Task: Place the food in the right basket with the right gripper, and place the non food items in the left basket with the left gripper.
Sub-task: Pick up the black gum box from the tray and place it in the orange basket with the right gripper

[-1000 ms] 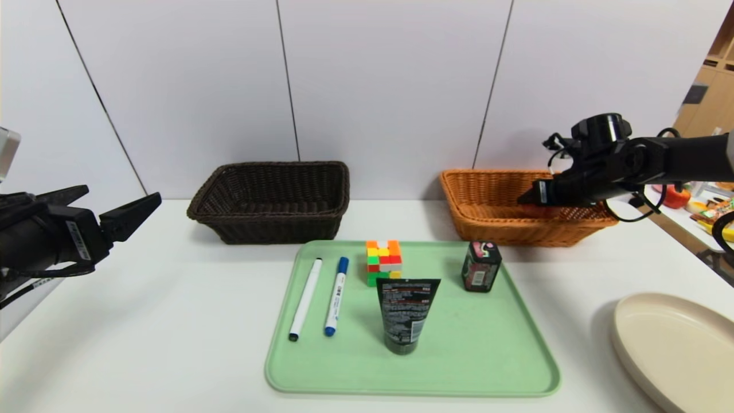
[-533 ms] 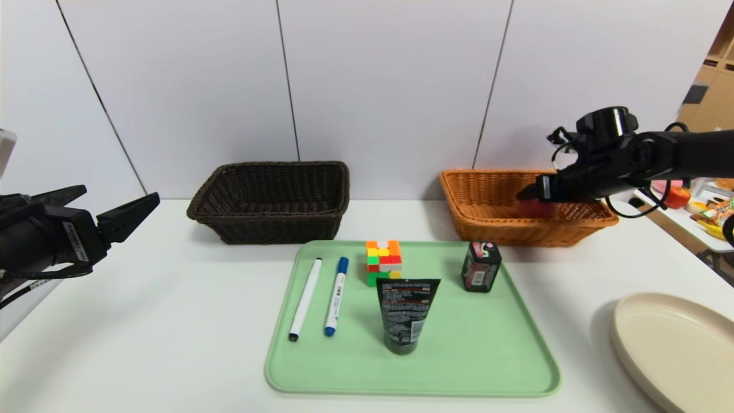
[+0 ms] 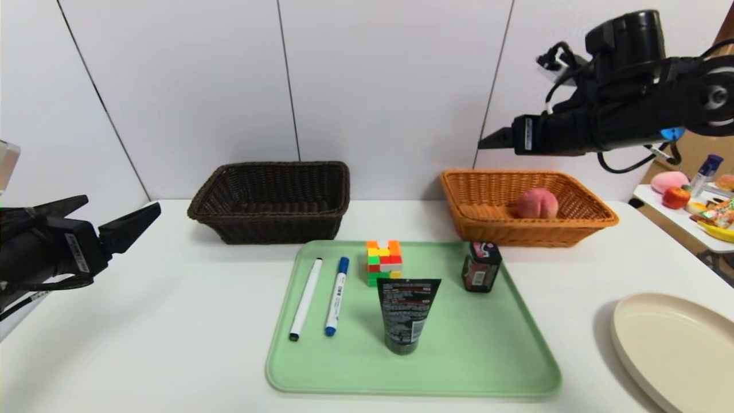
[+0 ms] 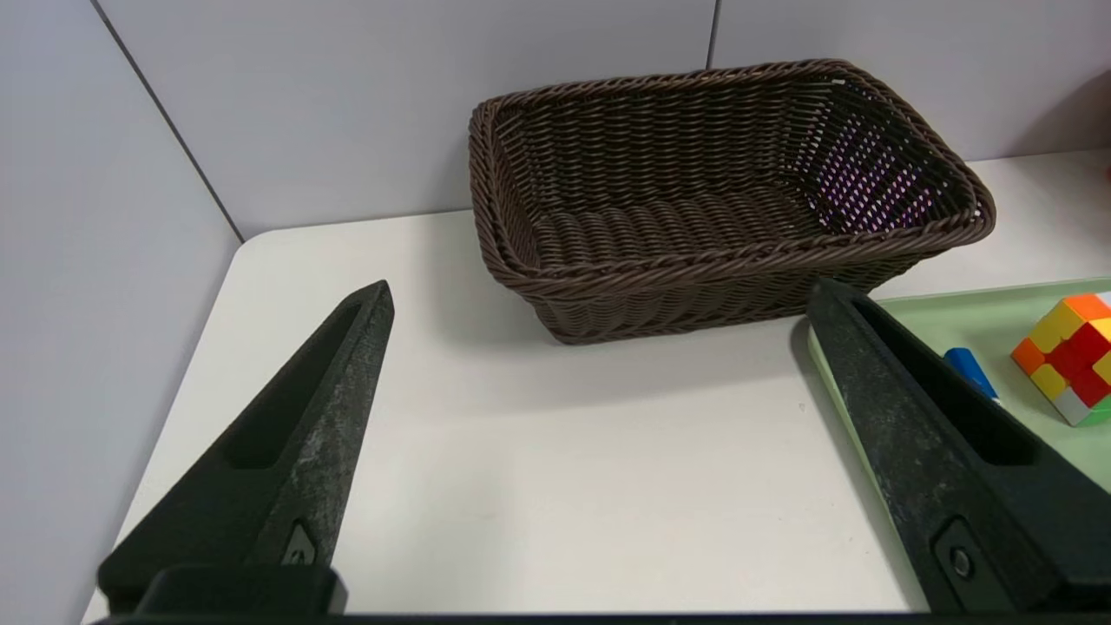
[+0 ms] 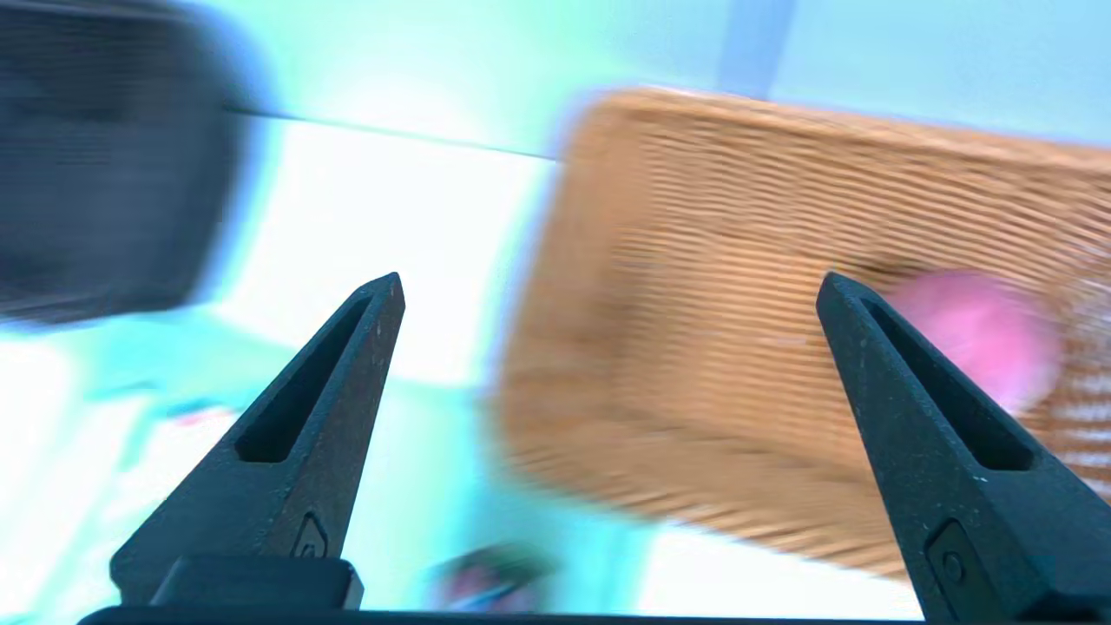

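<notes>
My right gripper [image 3: 487, 141] hung spread wide and empty above the orange basket [image 3: 596, 221]; white table [image 3: 172, 321], grey wall panels [image 3: 390, 86]

left gripper [image 4: 599, 291]: fingers spread wide, nothing between, above white table [image 4: 564, 486]
left basket [image 4: 720, 191]: dark brown wicker, beyond fingertips, nothing inside
green tray [image 4: 972, 321]: edge showing, just beside basket
puzzle cube [image 4: 1072, 356]: on tray
blue marker cap [image 4: 970, 371]: on tray, partly hidden by finger
</notes>
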You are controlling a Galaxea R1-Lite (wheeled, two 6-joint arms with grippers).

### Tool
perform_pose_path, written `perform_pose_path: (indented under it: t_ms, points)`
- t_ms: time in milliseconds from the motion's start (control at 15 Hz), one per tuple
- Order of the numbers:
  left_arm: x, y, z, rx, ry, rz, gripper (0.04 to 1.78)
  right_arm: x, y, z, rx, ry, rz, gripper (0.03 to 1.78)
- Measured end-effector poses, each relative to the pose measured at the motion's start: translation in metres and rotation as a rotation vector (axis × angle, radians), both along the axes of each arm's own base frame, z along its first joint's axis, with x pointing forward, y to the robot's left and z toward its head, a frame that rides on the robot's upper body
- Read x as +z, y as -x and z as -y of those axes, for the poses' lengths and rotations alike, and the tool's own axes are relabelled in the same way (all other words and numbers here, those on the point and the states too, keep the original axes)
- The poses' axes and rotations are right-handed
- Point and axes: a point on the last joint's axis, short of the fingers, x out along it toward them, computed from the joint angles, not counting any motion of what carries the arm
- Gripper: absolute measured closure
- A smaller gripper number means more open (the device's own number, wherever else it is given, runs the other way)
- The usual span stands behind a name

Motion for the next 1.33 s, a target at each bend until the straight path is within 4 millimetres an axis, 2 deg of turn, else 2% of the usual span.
perform_pose_path:
  t_ms: [133, 333, 733, 1000, 1133, 1333]
  points:
    - [0.000, 0.001, 0.000, 0.000, 0.000, 0.003, 0.13, 0.013, 0.031, -0.021, 0.033, -0.003, 0.037, 0.15]
    - [0.001, 0.003, 0.000, 0.000, 0.000, 0.009, 0.13, 0.004, 0.059, -0.032, 0.022, 0.013, 0.091, 0.14]
    - [-0.003, 0.006, 0.000, -0.001, 0.000, 0.000, 0.13, -0.057, 0.101, -0.025, -0.020, 0.025, 0.237, 0.12]
    - [-0.007, 0.009, 0.000, -0.003, 0.001, -0.010, 0.13, -0.107, 0.132, -0.021, 0.013, 0.014, 0.330, 0.12]
    - [-0.008, 0.010, 0.000, -0.002, 0.001, -0.009, 0.13, -0.124, 0.138, -0.025, 0.016, -0.008, 0.392, 0.12]
    - [-0.006, 0.013, 0.000, 0.000, 0.000, 0.000, 0.13, -0.146, 0.136, -0.031, 0.009, -0.044, 0.471, 0.12]
